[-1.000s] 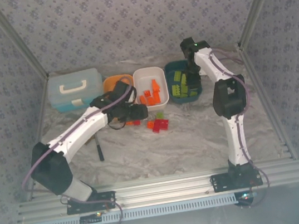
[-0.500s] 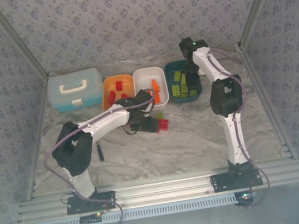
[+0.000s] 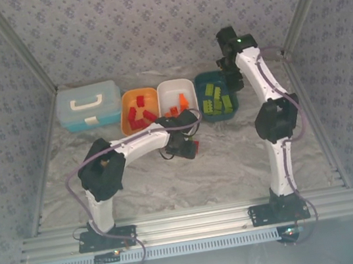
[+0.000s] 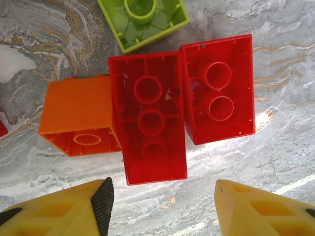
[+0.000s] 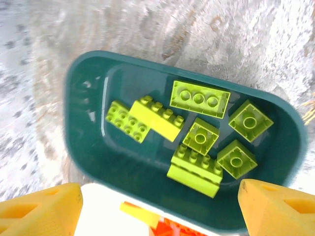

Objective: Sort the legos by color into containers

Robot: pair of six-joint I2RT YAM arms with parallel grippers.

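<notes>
Overhead, my left arm reaches across the desk (image 3: 234, 163), its wrist low over a few loose bricks (image 3: 195, 146) just in front of the white tray (image 3: 172, 91). On the left wrist feed, the left pincer (image 4: 162, 196) is spread wide and grips nothing, with its yellow fingers (image 4: 59, 209) at the bottom corners. Right beyond the gap lies a long red brick (image 4: 147, 130), hollow side up. A shorter red brick (image 4: 219, 88) lies against its right flank, also hollow side up. An orange brick (image 4: 78, 115) touches the long one's left flank, tipped so a smooth face is toward me. A lime brick (image 4: 145, 19) sits just past the reds, hollow side up and cut off by the top edge.

My right arm is raised at the back, above the teal tray (image 5: 83, 123). The right pincer (image 5: 160, 194) is also wide apart and empty. In that tray I count about eight lime bricks (image 5: 199, 99), some studs up and some hollow side up, several touching. Two at the near side look stacked.

In the overhead feed the orange tray (image 3: 150, 96) holds red bricks (image 3: 137, 114) and the white tray holds orange bricks (image 3: 184, 101). The three trays stand in a row just beside one another, orange then white then teal. A pale blue case (image 3: 88, 105) sits left of the orange tray.
</notes>
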